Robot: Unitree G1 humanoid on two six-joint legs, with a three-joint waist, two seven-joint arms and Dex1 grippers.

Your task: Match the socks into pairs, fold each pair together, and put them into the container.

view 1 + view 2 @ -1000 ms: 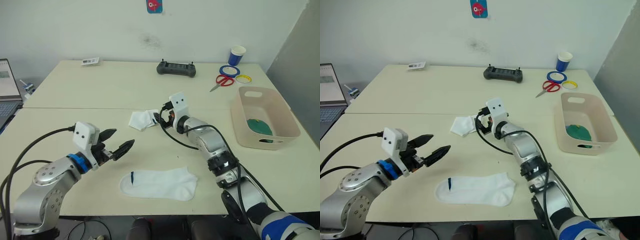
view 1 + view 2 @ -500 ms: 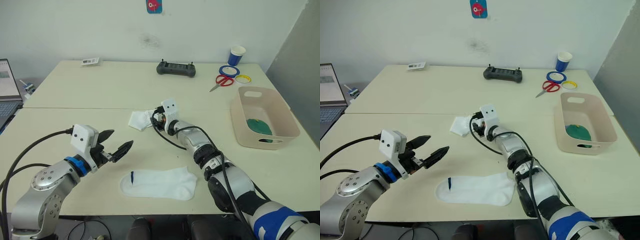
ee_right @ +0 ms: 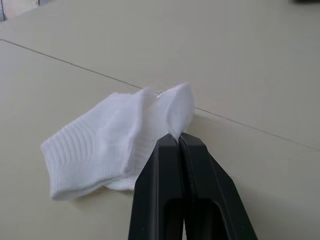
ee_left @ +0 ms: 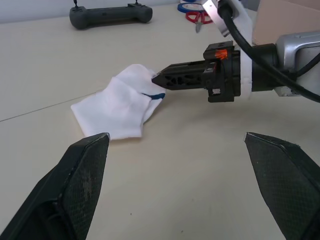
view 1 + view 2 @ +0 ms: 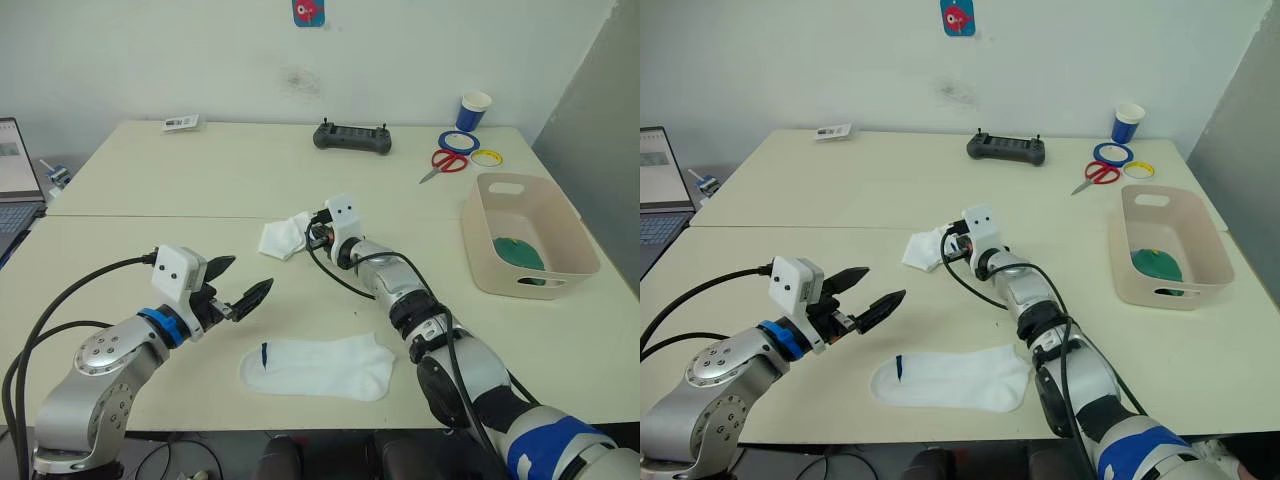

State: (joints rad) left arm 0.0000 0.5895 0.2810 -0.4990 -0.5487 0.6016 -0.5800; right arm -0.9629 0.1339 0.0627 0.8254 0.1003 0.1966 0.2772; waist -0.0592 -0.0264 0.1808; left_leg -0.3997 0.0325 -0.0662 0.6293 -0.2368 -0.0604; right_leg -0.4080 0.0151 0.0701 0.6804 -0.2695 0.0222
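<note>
Sock (image 3: 115, 142) white, crumpled, pinched.

Right tool (image 5: 951, 243) pinches crumpled white sock (image 5: 925, 249); flat white sock (image 5: 952, 379) near; left tool (image 5: 865, 293) spread.

A pale cream table (image 5: 250, 180), made of two tops meeting at a seam that runs just past the right claw's tip, stands against a plain white wall (image 5: 150, 60). High on that wall, beyond the claws, hangs a small red-and-blue sticker (image 5: 308, 12). A grey panel (image 5: 600, 110) closes off the room's right side.
</note>
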